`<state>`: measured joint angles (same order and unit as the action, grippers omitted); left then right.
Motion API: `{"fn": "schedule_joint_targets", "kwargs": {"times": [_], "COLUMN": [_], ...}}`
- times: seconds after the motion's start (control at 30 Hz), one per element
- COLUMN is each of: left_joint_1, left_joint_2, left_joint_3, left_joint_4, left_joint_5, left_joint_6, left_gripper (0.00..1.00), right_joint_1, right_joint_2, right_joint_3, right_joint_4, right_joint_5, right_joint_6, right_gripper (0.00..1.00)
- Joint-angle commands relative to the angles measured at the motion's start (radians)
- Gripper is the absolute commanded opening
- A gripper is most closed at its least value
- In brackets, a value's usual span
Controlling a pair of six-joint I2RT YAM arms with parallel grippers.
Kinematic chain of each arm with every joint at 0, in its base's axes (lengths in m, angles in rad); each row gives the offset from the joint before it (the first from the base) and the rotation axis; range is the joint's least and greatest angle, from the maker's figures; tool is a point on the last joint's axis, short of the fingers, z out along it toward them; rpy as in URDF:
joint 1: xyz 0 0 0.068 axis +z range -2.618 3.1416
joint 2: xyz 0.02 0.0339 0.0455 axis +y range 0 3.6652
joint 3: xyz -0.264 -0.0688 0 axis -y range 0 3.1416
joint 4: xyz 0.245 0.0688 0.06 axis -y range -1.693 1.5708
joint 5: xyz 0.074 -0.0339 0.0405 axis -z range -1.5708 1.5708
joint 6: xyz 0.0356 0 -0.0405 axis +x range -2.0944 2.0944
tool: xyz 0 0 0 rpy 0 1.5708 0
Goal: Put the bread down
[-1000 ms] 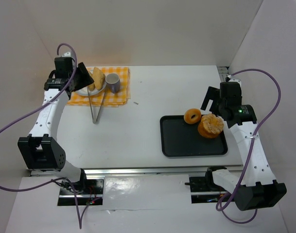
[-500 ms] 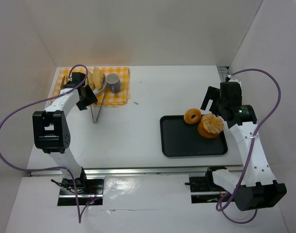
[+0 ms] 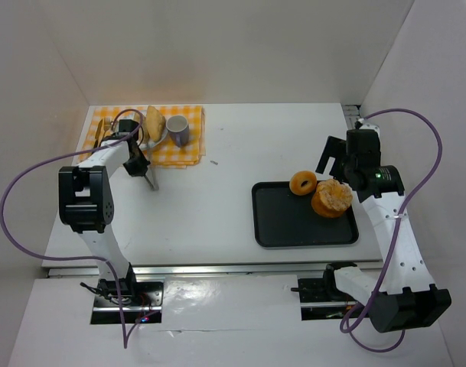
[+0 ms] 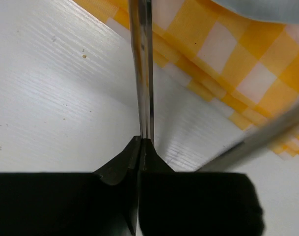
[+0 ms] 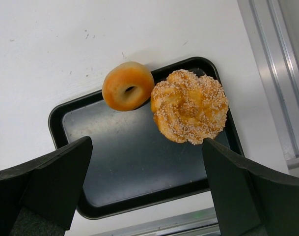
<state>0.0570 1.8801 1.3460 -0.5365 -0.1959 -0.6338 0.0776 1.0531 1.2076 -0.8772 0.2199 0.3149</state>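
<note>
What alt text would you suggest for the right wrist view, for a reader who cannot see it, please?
A black rectangular tray on a white table holds a golden ring-shaped bread at its upper edge and a round seed-crusted bun beside it. The right gripper is open and empty, its two dark fingers framing the tray from below.

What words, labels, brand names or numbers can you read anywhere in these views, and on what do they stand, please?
None: no readable text shows in any view.
The black tray, the ring bread, the seeded bun, the mug, the checked cloth and the tongs all look unmarked.
</note>
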Motion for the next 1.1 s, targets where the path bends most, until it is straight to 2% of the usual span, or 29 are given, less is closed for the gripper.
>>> {"fn": "schedule_joint_targets", "kwargs": {"times": [0.0, 0.17, 0.37, 0.43, 0.53, 0.57, 0.67, 0.77, 0.9, 0.97, 1.03, 1.07], "left_joint_1": [0.004, -0.005, -0.023, -0.054, -0.196, -0.301, -0.493, -0.595, -0.661, -0.674, -0.683, -0.698], "left_joint_2": [-0.027, -0.131, -0.266, -0.343, -0.418, -0.418, -0.400, -0.314, -0.169, -0.103, -0.037, 0.006], "left_joint_3": [0.007, 0.016, -0.028, -0.044, -0.071, -0.086, -0.087, -0.087, -0.021, 0.016, 0.096, 0.119], "left_joint_4": [-0.020, -0.083, -0.108, -0.108, -0.095, -0.086, -0.086, -0.076, -0.060, -0.078, -0.127, -0.150], "left_joint_5": [-0.040, -0.079, -0.099, -0.064, 0.004, 0.019, -0.013, 0.027, 0.010, 0.036, 0.058, 0.058], "left_joint_6": [-0.012, 0.008, 0.042, 0.051, 0.080, 0.080, 0.048, 0.017, 0.017, 0.051, 0.092, 0.109], "left_gripper": [0.09, 0.00, 0.00, 0.00, 0.00, 0.00, 0.00, 0.00, 0.01, 0.12, 0.19, 0.49], "right_joint_1": [-0.002, -0.002, -0.002, -0.002, -0.002, -0.002, -0.002, -0.002, -0.002, -0.002, -0.002, -0.002], "right_joint_2": [-0.022, -0.022, -0.022, -0.022, -0.022, -0.022, -0.013, -0.024, -0.042, -0.051, -0.051, -0.051], "right_joint_3": [-0.002, -0.011, -0.011, -0.011, -0.011, -0.011, -0.011, -0.020, -0.029, -0.040, -0.049, -0.049], "right_joint_4": [0.030, 0.041, 0.050, 0.050, 0.061, 0.061, 0.061, 0.061, 0.040, 0.030, 0.008, 0.007], "right_joint_5": [0.001, 0.001, -0.017, -0.008, -0.008, -0.008, -0.017, -0.028, -0.018, -0.017, 0.010, 0.010], "right_joint_6": [-0.017, -0.017, -0.027, -0.027, -0.027, -0.027, -0.016, -0.016, -0.007, 0.003, 0.015, 0.015], "right_gripper": [1.00, 1.00, 1.00, 1.00, 1.00, 1.00, 1.00, 1.00, 1.00, 1.00, 1.00, 1.00]}}
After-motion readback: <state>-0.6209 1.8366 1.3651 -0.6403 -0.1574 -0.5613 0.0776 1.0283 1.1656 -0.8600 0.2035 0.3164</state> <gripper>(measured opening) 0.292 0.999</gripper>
